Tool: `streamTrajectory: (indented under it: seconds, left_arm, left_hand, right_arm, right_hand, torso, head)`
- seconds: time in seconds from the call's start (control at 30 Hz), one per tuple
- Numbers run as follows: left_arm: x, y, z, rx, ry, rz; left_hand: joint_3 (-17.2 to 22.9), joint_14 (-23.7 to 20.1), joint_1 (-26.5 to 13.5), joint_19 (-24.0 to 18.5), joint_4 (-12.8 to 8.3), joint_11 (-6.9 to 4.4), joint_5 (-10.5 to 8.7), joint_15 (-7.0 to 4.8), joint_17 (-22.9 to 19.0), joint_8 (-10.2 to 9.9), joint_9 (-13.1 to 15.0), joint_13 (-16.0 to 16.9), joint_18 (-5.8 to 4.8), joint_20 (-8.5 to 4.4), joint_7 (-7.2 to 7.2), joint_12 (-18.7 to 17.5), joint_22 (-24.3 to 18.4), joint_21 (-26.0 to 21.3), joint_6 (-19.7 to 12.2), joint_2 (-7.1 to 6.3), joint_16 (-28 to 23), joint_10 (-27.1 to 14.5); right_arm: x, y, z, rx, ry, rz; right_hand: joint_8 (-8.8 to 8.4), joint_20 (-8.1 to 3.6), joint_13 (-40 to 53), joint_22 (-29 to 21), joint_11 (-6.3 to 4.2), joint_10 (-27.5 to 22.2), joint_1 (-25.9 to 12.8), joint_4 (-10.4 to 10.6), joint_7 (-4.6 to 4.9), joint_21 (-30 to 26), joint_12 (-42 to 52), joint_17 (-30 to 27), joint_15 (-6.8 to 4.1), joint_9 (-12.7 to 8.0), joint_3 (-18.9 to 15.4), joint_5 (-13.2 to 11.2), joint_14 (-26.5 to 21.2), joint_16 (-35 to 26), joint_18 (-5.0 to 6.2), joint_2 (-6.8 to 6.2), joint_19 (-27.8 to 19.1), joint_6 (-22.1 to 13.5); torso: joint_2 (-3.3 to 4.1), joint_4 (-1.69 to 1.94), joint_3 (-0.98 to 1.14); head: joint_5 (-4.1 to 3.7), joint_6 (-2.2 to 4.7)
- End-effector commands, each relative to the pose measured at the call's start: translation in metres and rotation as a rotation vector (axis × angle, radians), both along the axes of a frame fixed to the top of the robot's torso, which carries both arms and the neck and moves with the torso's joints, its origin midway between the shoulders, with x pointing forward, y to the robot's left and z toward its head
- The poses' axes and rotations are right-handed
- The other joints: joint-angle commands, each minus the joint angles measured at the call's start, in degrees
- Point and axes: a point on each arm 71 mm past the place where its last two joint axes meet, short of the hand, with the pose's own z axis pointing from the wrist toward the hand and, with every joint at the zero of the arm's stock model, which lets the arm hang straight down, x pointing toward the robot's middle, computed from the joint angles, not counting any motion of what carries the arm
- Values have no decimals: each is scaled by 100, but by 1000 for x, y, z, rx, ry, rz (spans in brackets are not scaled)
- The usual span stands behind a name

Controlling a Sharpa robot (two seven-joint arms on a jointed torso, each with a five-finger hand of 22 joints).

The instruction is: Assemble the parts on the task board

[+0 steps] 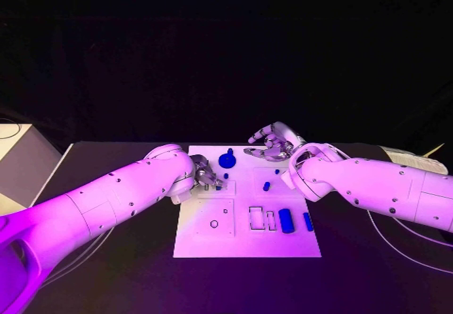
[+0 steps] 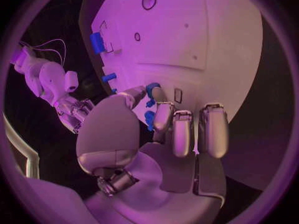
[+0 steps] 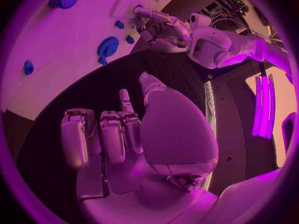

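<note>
the left hand (image 1: 204, 175) pinches a small stiff blue peg (image 2: 151, 90), light and slippery; right hand (image 1: 271, 144) hovers spread, empty.

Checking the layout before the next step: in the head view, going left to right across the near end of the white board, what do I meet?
Small oval ring → white rectangular frame → thick blue cylinder → thin blue bar, all on the task board.

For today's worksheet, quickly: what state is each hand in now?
Left hand: pinching a small blue part at the task board.
Right hand: open, holding nothing.
</note>
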Motion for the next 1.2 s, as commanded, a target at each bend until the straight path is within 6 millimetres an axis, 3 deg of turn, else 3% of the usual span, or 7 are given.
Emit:
streamTrajectory:
  seconds: [0.03, 0.43, 1.1, 1.2]
  left_arm:
    - [-8, 2, -17, 52, 62, -13]
    - [-11, 5, -14, 41, 51, -12]
    - [-13, 7, 1, -2, 26, -9]
    - [-12, 7, 4, -19, 21, -6]
  left_hand:
    - [-44, 606, 14, 26, 26, 8, -21, -12, 1509, -31, 8, 6, -117, -9, 31, -12, 20, -23, -2, -54, 25, -2]
    - [-335, 606, 38, 28, 210, 10, -46, -11, 1509, -41, 46, 13, -117, -9, 34, -9, 23, -24, 5, -74, 25, 1]
    - [-823, 606, -105, 32, 231, 11, -251, -8, 1509, -84, 85, 23, -118, -6, 33, -3, 33, -25, 15, 113, 25, 5]
    - [-917, 606, -110, 33, 232, 11, -296, -8, 1509, -93, 92, 17, -118, -6, 32, -8, 36, -26, 13, 145, 25, 0]
  right_arm:
    - [-1, 1, 0, -7, -7, 14]
    - [-1, 0, -1, -8, -5, 11]
    - [-1, -2, -4, -8, 0, 5]
    - [-1, -2, -5, -8, 0, 4]
  right_hand:
    - [28, -3, 1416, 1033, -28, 486, -59, -2, -2, -20, -21, 1509, -10, 5, 33, 23, 598, 25, -21, 16, 365, -57]
    - [28, -3, 1416, 1033, -28, 486, -59, -2, -2, -20, -21, 1509, -10, 5, 33, 23, 598, 25, -21, 16, 365, -57]
    - [30, -4, 1419, 1039, -28, 489, -70, -2, -1, -15, -17, 1509, -10, 7, 34, 24, 598, 25, -23, 15, 368, -64]
    - [30, -4, 1419, 1039, -28, 489, -70, -2, -1, -15, -17, 1509, -10, 7, 34, 24, 598, 25, -23, 15, 368, -64]
  torso:
    - [1, 2, 2]
    - [-2, -1, 5]
    - [-2, 5, 2]
    - [-2, 3, 2]
  head:
    - [-2, 3]
    - [6, 18]
    - [10, 48]
    - [47, 62]
